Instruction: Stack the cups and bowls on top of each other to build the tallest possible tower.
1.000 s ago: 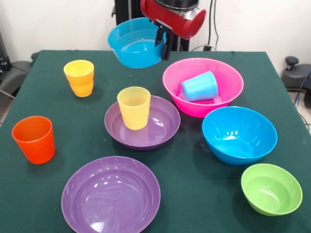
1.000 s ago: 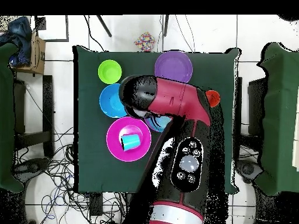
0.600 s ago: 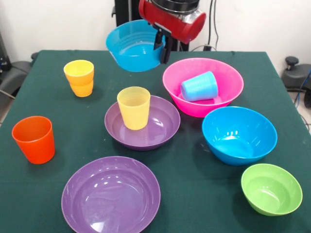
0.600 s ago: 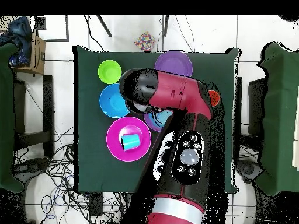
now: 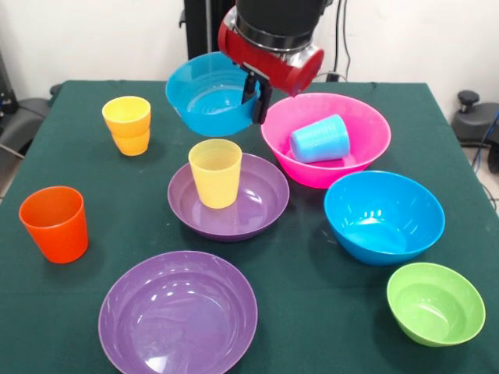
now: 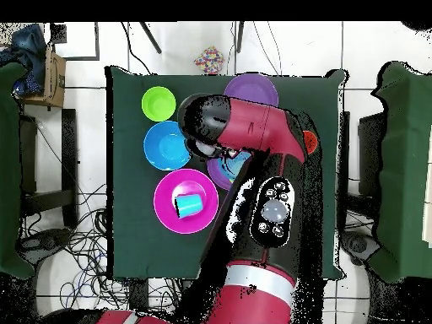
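My gripper point(image 5: 254, 97) is shut on the right rim of the small blue bowl point(image 5: 207, 95), which hangs tilted in the air, just behind and above the pale yellow ribbed cup point(image 5: 215, 173). That cup stands upright in a purple bowl point(image 5: 259, 196). Two amber-yellow cups point(image 5: 127, 125) sit nested at the left, and the orange cup point(image 5: 53, 224) stands nearer the front left. A light blue cup point(image 5: 320, 139) lies on its side in the pink bowl point(image 5: 362, 125). In the overhead view the arm hides parts of the gripper and the held bowl.
A second purple bowl point(image 5: 178, 312) sits front centre, a big blue bowl point(image 5: 383, 216) at the right and a green bowl point(image 5: 435, 302) at the front right. The overhead view shows the green bowl point(image 6: 159, 104), big blue bowl point(image 6: 166, 145), pink bowl point(image 6: 169, 190) and purple bowl point(image 6: 251, 89).
The arm has come forward and down with the small blue bowl, bringing it closer to the pale yellow cup. Nothing on the table has moved.
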